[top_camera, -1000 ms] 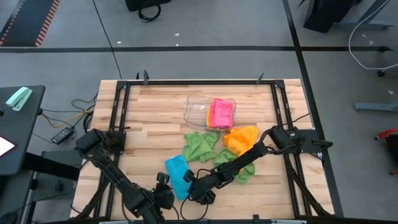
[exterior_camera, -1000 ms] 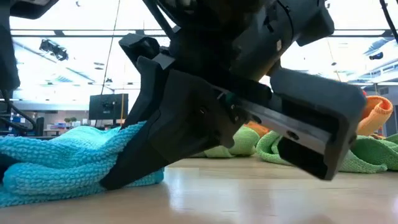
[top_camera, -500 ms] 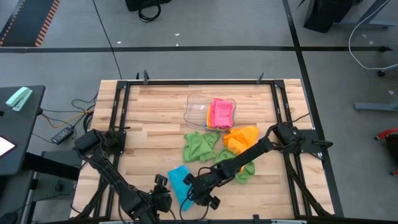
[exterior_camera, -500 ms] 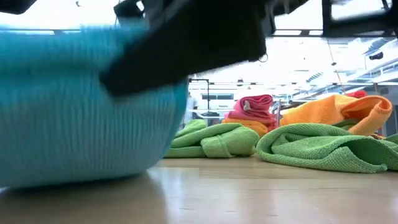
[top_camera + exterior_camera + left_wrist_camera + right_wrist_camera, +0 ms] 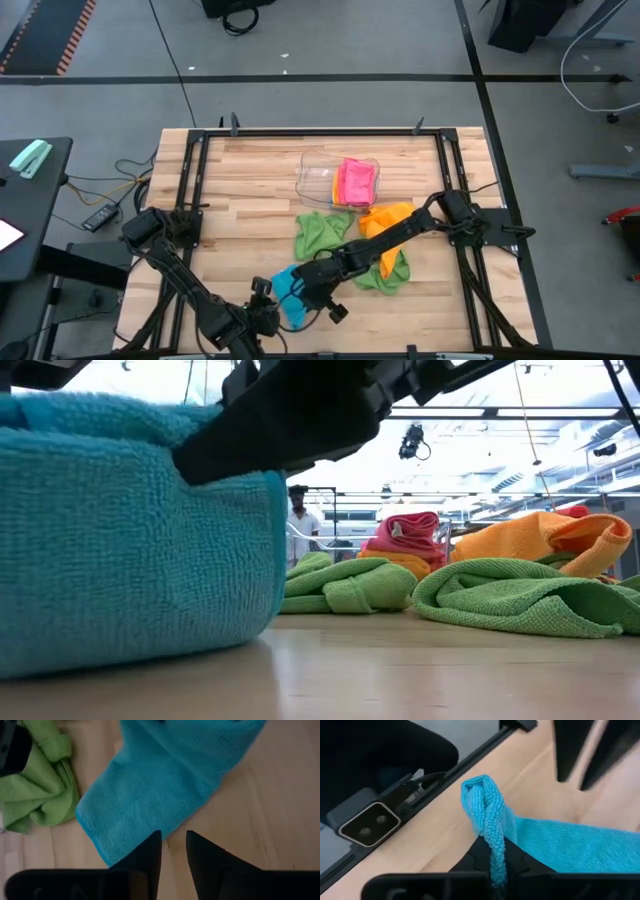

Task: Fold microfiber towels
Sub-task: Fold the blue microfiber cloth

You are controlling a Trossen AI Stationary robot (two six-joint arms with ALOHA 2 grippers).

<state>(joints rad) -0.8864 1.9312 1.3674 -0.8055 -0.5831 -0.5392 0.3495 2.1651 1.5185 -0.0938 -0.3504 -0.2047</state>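
Observation:
A blue microfiber towel (image 5: 288, 292) lies bunched near the table's front edge and fills the left of the low view (image 5: 130, 540). My right gripper (image 5: 308, 285) is shut on it, reaching in from the table's right. My left gripper (image 5: 262, 298) stands just left of the towel. Its fingers (image 5: 172, 845) are a little open at the towel's edge (image 5: 107, 855) with nothing between them. Two green towels (image 5: 322, 232) (image 5: 385, 270) and an orange one (image 5: 385, 222) lie crumpled mid-table. A pink towel (image 5: 357, 182) rests in a clear tray (image 5: 315, 175). My right gripper (image 5: 495, 852) pinches a fold of the blue towel between its two fingers, several layers thick. The fold's looped end (image 5: 481, 795) sticks out past the fingertips. The fingers slant down from the table's right. The held part is raised; the rest (image 5: 120, 650) rests on the table. My left gripper: whether its fingertip (image 5: 156, 840) touches the towel's edge, I cannot tell.
The green towels (image 5: 350, 585) (image 5: 520, 600) lie close behind the blue one, with the orange towel (image 5: 540, 535) and pink towel (image 5: 405, 530) farther back. Bare wood shows at the table's left and far right. A person (image 5: 298, 520) stands in the room beyond.
My right gripper, still shut on the blue towel, has risen and rolled. The towel's held part has lifted and drawn over the rest. The cloth, spread out long before, is now bunched up.

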